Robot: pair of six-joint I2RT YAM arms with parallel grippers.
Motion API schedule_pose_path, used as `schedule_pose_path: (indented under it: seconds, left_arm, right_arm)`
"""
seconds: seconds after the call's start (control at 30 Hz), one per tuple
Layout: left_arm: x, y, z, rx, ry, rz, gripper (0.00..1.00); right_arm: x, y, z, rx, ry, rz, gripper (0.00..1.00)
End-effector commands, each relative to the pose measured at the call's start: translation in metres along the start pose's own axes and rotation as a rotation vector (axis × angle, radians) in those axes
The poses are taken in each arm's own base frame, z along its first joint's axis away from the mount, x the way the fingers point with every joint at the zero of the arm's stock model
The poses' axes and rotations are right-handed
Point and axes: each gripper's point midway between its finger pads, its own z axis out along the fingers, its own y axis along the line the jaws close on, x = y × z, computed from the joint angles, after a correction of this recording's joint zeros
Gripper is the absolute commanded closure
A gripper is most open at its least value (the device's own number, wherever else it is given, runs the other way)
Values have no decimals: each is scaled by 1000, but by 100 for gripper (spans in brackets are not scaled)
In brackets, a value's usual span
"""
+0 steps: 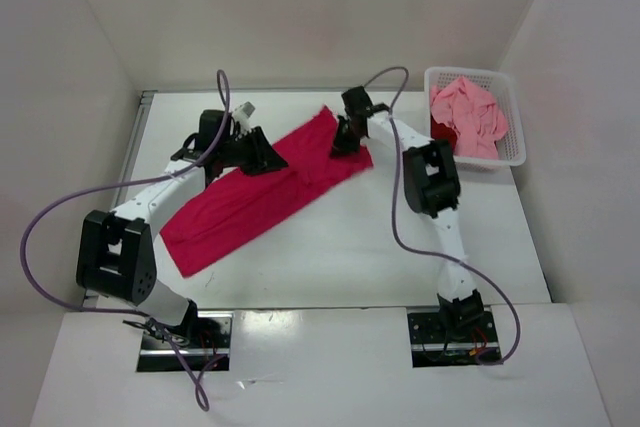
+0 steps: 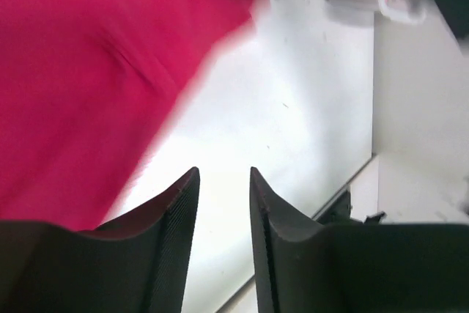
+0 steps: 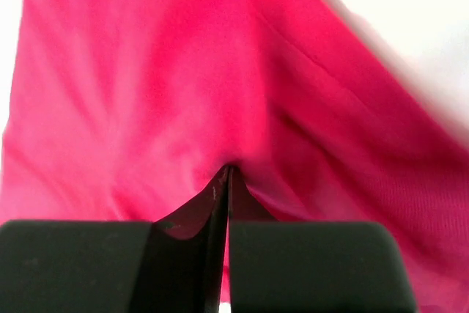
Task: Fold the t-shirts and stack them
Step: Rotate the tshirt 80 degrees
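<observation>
The bright magenta-red t-shirt [image 1: 250, 202] lies as a long diagonal strip across the table. My right gripper [image 1: 345, 142] sits at its far right end, and in the right wrist view it [image 3: 229, 170] is shut with a pinch of the magenta cloth [image 3: 146, 71] caught at the tips. My left gripper [image 1: 262, 155] hovers by the strip's far edge. In the left wrist view it [image 2: 223, 174] is open with only bare table between the fingers, and the shirt [image 2: 80, 71] lies to its left. A salmon pink t-shirt [image 1: 468, 112] is crumpled in the basket, with a bit of dark crimson t-shirt [image 1: 445, 133] showing under it.
The white mesh basket [image 1: 515, 137] stands at the table's back right corner. White walls close in the table on the left, back and right. Both arms' purple cables loop over the near part of the table.
</observation>
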Motion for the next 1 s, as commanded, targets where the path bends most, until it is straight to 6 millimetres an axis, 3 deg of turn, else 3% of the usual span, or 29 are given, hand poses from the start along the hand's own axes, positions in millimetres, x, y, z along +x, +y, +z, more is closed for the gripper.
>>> schedule_pose_path:
  seconds: [0.0,0.1,0.17,0.27,0.3,0.33,0.37,0.4,0.43,0.47,0.5,0.53,0.57,0.6,0.63,0.67,0.73,0.77,0.83,0.9,0.97]
  left_arm:
    - [2,-38,2,101,49,134,60]
    - [-1,-28,5,51,26,128,65]
    - [4,-16,5,-1,25,103,71]
    - [1,-14,-1,-17,1,83,78]
    - [0,-8,-1,-27,-1,72,80]
    - [0,-6,0,-34,9,65,85]
    - [-2,-1,-1,-52,3,56,87]
    - [-7,-3,-2,-56,-12,62,89]
    - [-7,-3,-2,-56,-13,50,92]
    - [-8,-2,-1,-63,-18,50,93]
    - [-12,-2,-5,-64,-32,48,93]
    - [-7,5,-5,-85,-21,37,94]
    - [-3,18,-8,-107,-20,4,94]
    - [2,26,-8,-115,-8,-15,94]
    - [5,29,-10,-95,8,-41,94]
    - [4,40,-14,-103,5,-81,96]
    - [15,59,-19,-127,20,-127,98]
    - [10,67,-27,-139,-6,-144,99]
    - [14,84,-34,-186,-21,-177,99]
    - [5,93,-45,-200,-59,-198,97]
    - [10,97,-48,-212,-50,-216,94]
  right_arm:
    - [-76,20,44,2,-114,-55,97]
    - [-128,54,30,-124,-244,-32,97]
    - [-134,74,5,-209,-248,-21,97]
    - [-149,95,-71,-198,-364,-108,88]
    - [-145,90,-75,-192,-325,-108,82]
    - [-145,101,-94,-224,-334,-118,80]
    - [-151,116,-143,-251,-399,-144,77]
    - [-147,115,-151,-243,-388,-141,72]
    - [-149,128,-195,-280,-448,-167,69]
    - [-144,134,-208,-310,-445,-177,66]
    - [-116,126,-179,-287,-332,-184,63]
    - [-95,134,-178,-295,-310,-215,57]
    - [-89,157,-226,-387,-399,-262,55]
    - [-44,133,-181,-353,-250,-217,54]
    - [-13,141,-178,-386,-207,-223,52]
    - [19,128,-170,-399,-171,-210,50]
    - [69,131,-159,-429,-89,-184,50]
    - [95,120,-141,-424,-43,-173,49]
    - [139,135,-134,-460,50,-183,43]
    - [161,145,-121,-497,67,-195,40]
    - [181,156,-107,-524,96,-171,40]
